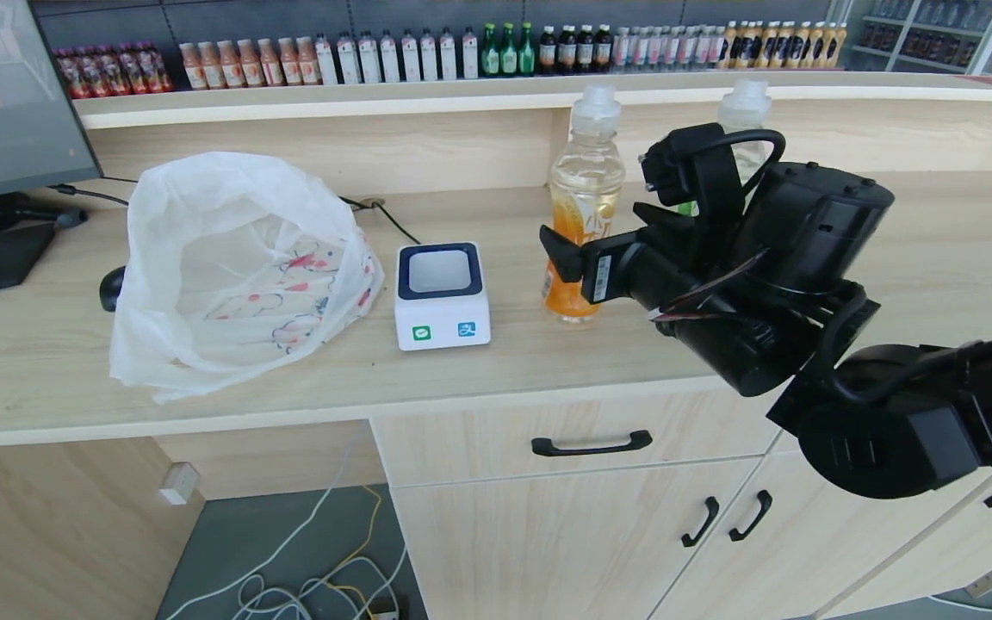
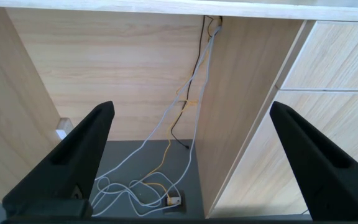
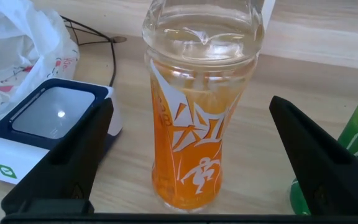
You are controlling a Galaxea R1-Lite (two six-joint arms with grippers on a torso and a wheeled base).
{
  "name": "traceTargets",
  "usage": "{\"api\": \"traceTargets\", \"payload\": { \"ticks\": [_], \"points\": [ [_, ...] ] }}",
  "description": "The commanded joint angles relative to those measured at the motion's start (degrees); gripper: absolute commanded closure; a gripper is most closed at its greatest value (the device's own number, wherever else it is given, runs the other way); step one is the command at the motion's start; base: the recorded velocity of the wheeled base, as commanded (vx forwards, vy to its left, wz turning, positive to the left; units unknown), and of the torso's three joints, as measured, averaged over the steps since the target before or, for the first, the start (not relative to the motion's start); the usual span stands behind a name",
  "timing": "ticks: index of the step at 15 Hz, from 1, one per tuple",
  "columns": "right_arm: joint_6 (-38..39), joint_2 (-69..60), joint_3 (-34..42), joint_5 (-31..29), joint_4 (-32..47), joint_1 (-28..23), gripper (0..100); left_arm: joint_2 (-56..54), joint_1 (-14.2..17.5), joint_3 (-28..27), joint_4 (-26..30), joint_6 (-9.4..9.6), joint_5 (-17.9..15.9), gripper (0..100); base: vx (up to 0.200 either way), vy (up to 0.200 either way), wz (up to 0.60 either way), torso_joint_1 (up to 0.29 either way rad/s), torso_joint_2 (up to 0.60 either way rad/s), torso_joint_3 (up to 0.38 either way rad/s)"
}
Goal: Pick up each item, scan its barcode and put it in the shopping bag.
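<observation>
On the table (image 1: 935, 258), right of the scanner (image 1: 442, 293), stands the orange bottle (image 1: 583, 215), upright and capped, with a green-labelled bottle (image 1: 744, 112) beside it on the right. The shopping bag (image 1: 238, 267) lies open-mouthed on the scanner's far side, well apart from both bottles.

We judge the orange bottle to be clear plastic filled most of the way with drink: moderately heavy, fairly stiff in the wall, smooth and likely slippery, and tall enough to topple if nudged near the cap. We would take hold at the narrowed waist of the labelled body, below the shoulder, where the sides give a seat. We cannot tell where the barcode sits.

The right arm is held out from the robot's right over the table's front edge, forearm roughly level. The right tool (image 3: 190, 109) is spread wide, one finger to each side of the bottle and just short of it, touching nothing.

The left tool (image 2: 188, 112), also spread and holding nothing, hangs below table level, facing the cables (image 2: 148, 186) on the floor.
</observation>
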Motion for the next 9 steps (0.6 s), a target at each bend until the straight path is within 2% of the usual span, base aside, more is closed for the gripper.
{"api": "traceTargets", "payload": {
  "ticks": [1,9],
  "points": [
    [-0.03,1.01,-1.06,0.65,0.33,-1.30,0,-0.02,0.01,0.00,-0.01,0.02,0.00,0,0.000,0.000,0.00,0.000,0.00,0.000],
    [-0.83,6.02,-7.91,3.20,1.39,-2.88,0,-0.02,0.01,0.00,-0.01,0.02,0.00,0,0.000,0.000,0.00,0.000,0.00,0.000]
  ]
}}
